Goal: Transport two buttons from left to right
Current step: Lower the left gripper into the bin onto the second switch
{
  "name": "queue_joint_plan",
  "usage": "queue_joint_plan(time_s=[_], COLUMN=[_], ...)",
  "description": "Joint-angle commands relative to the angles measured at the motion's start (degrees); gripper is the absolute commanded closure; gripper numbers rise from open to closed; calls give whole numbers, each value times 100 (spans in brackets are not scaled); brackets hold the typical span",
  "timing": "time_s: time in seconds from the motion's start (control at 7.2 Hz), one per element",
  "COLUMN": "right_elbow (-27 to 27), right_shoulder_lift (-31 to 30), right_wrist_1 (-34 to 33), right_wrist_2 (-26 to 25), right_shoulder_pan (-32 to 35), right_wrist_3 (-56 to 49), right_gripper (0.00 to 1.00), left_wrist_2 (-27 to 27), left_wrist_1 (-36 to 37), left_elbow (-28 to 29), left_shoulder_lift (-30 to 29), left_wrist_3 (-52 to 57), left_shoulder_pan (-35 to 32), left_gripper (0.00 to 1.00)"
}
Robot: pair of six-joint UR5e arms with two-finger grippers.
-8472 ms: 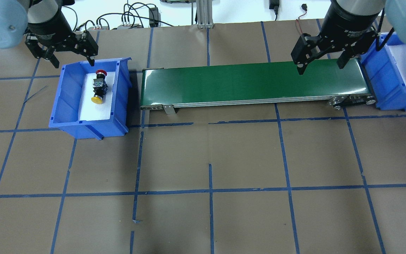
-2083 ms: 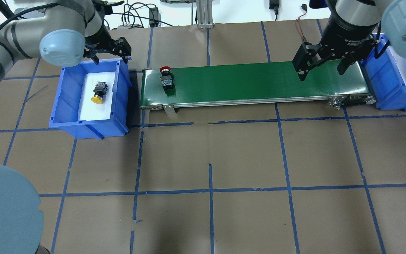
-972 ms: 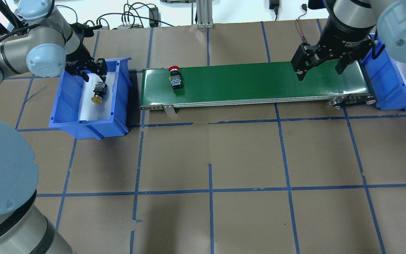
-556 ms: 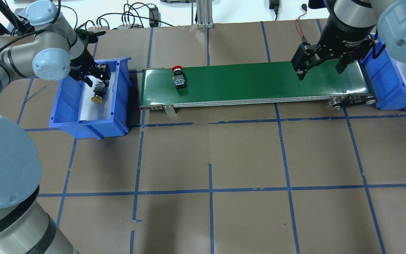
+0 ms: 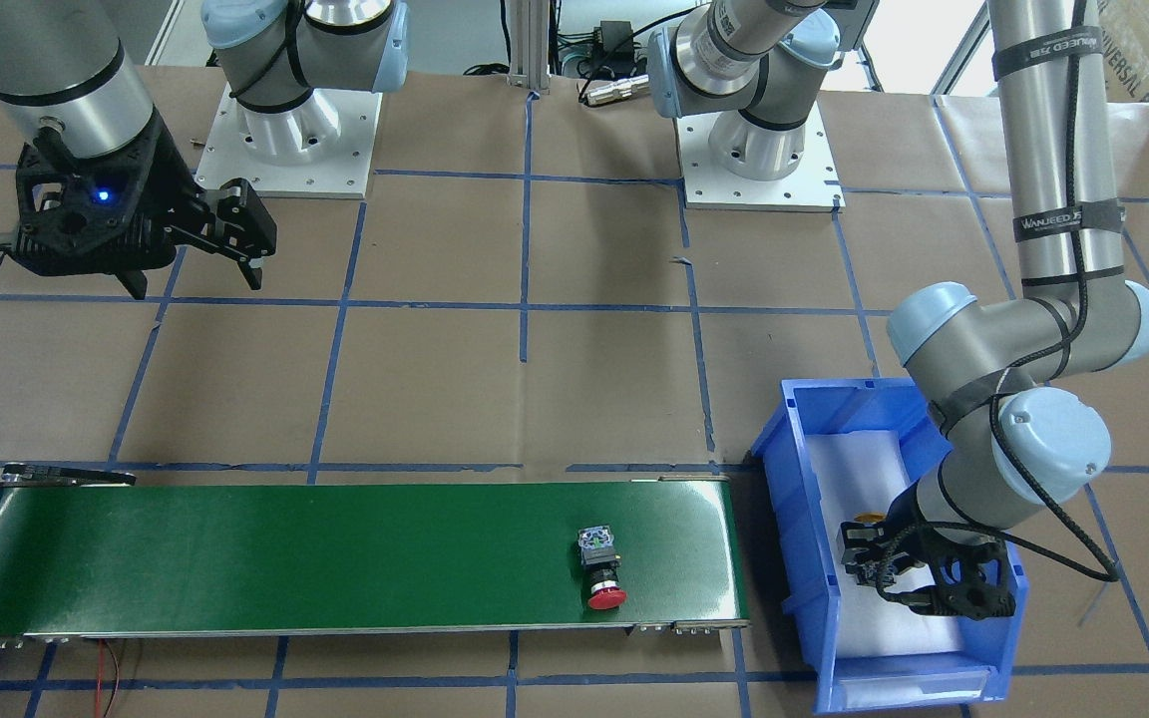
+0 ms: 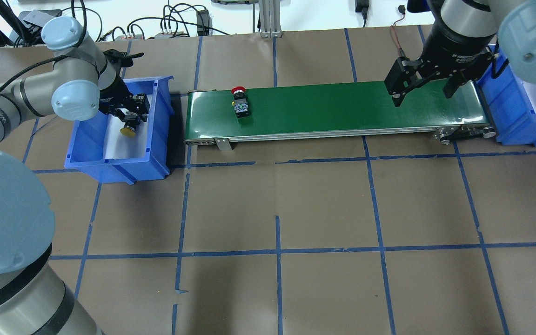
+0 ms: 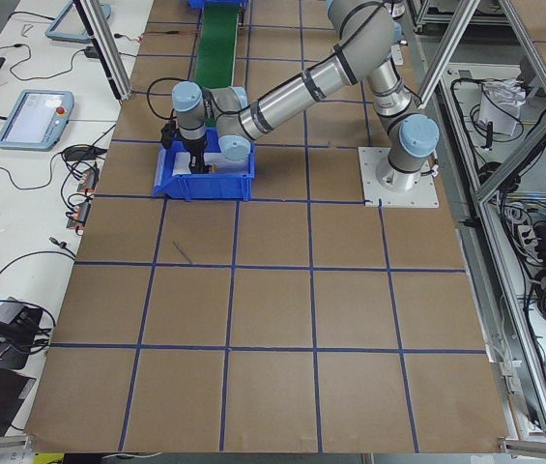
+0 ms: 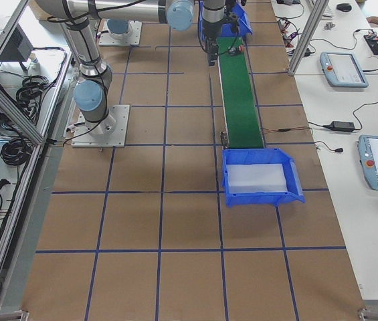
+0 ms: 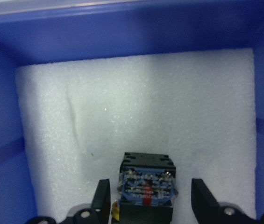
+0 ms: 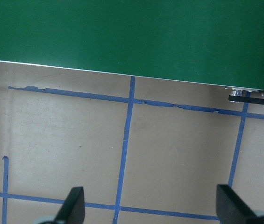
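The red button (image 6: 239, 103) lies on its side on the green conveyor belt (image 6: 342, 107) near the belt's left end; it also shows in the front view (image 5: 602, 570). The yellow button (image 6: 129, 129) lies on white foam in the left blue bin (image 6: 110, 164). My left gripper (image 6: 130, 116) is down in that bin, open, its fingers (image 9: 102, 201) on either side of the button's grey contact block (image 9: 146, 183) with gaps showing. My right gripper (image 6: 422, 97) is open and empty above the table beside the belt's right half.
A second blue bin (image 6: 519, 125) with white foam stands at the belt's right end, seen also in the right side view (image 8: 262, 197). The brown table carries a blue tape grid. Cables and a metal post lie beyond the belt's far edge.
The red button went from the left bin onto the belt and has drifted right along it. My left gripper returned to the bin and lowered around the yellow button. The right gripper barely moved.
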Motion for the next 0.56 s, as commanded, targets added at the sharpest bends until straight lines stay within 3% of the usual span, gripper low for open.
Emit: queue_joint_plan(time_s=[0.0, 0.42], right_elbow=[-4, -4], right_shoulder_lift=[-4, -3], right_wrist_1=[-11, -46], right_wrist_2=[-8, -17], right_shoulder_pan=[-8, -26], right_wrist_3=[-6, -24], right_gripper=[0, 0], left_wrist_2=[23, 85], left_wrist_1=[13, -818], left_elbow=[55, 265], left_shoulder_lift=[-17, 429], left_wrist_3=[-12, -21], left_shoulder_pan=[7, -2], left_gripper=[72, 72])
